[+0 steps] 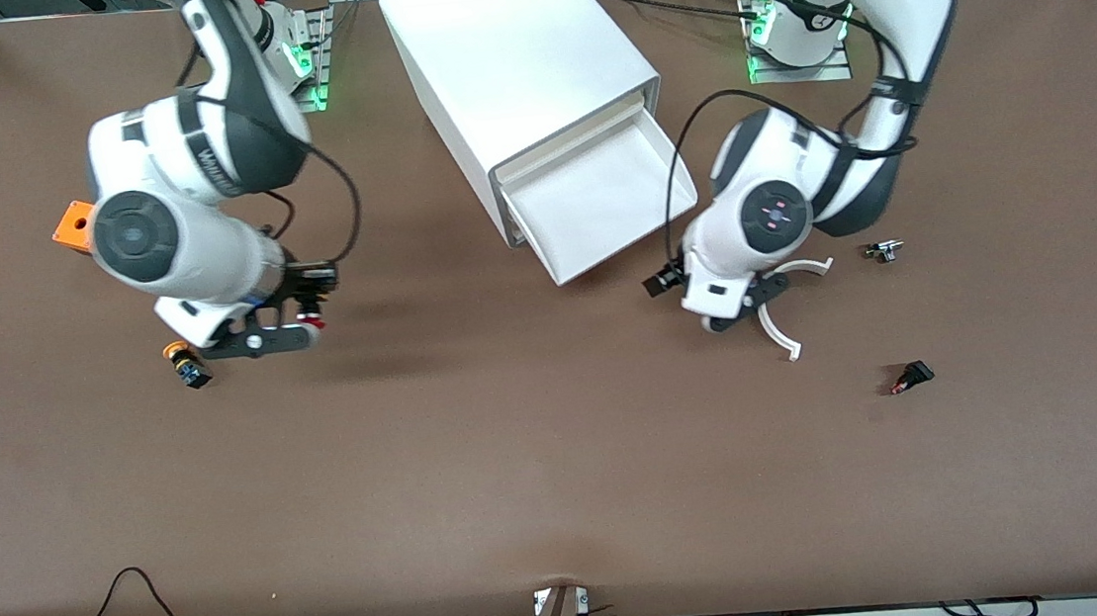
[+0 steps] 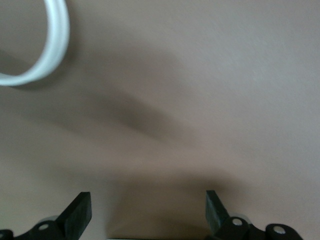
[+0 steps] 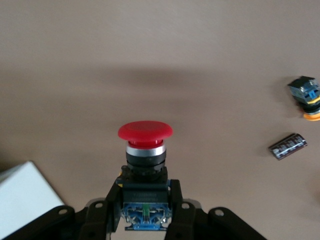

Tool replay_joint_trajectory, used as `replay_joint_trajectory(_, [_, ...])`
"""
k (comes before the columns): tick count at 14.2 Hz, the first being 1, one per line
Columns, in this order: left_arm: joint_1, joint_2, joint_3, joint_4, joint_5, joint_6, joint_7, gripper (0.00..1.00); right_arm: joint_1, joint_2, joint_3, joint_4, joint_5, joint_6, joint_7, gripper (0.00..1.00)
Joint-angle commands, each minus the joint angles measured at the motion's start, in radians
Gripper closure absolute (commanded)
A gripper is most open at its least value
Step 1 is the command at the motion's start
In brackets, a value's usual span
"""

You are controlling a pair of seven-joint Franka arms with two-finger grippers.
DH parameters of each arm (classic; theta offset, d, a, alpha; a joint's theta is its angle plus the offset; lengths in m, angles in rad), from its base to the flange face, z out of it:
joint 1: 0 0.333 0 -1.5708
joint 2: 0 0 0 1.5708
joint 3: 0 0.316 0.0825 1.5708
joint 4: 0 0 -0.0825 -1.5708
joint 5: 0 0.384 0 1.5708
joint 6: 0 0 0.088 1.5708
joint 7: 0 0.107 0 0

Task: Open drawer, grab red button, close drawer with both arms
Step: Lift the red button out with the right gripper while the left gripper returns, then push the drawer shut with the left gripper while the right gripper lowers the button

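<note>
The white cabinet (image 1: 517, 63) stands at the middle of the table near the arms' bases. Its top drawer (image 1: 604, 199) is pulled out and looks empty. My right gripper (image 1: 296, 310) is shut on the dark body of the button (image 1: 311, 321), above the brown table, toward the right arm's end from the cabinet. In the right wrist view the gripper (image 3: 145, 202) clamps the button (image 3: 145, 131) with the red cap pointing away. My left gripper (image 1: 753, 315) hangs low over the table beside the open drawer. It is open and empty in the left wrist view (image 2: 147, 205).
An orange-capped button (image 1: 184, 363) lies by my right gripper and an orange box with a hole (image 1: 73, 225) farther back. A white curved piece (image 1: 779, 335) lies under my left gripper. A small metal part (image 1: 884, 250) and a black switch (image 1: 912, 376) lie nearby.
</note>
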Motion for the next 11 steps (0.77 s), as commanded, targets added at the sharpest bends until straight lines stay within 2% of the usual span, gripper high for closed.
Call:
replay_joint_trajectory(1, [-0.054,-0.016,0.001,-0.038,0.028,0.06,-0.07,0.0,0.016,-0.115,-0.066,-0.277,0.01,0.158,-0.11,1.0])
replay_joint_trajectory(5, [-0.059,-0.025,-0.068,-0.049,0.025,0.062,-0.123,0.0,0.016,-0.125,-0.123,-0.488,0.012,0.341,-0.187,1.0])
replay_joint_trajectory(8, [-0.057,-0.025,-0.106,-0.066,0.019,0.074,-0.123,0.0,0.015,-0.112,-0.152,-0.578,0.012,0.456,-0.24,1.0])
replay_joint_trajectory(11, [-0.057,-0.025,-0.137,-0.081,0.019,0.08,-0.118,0.0,0.006,-0.073,-0.154,-0.641,0.013,0.585,-0.259,1.0])
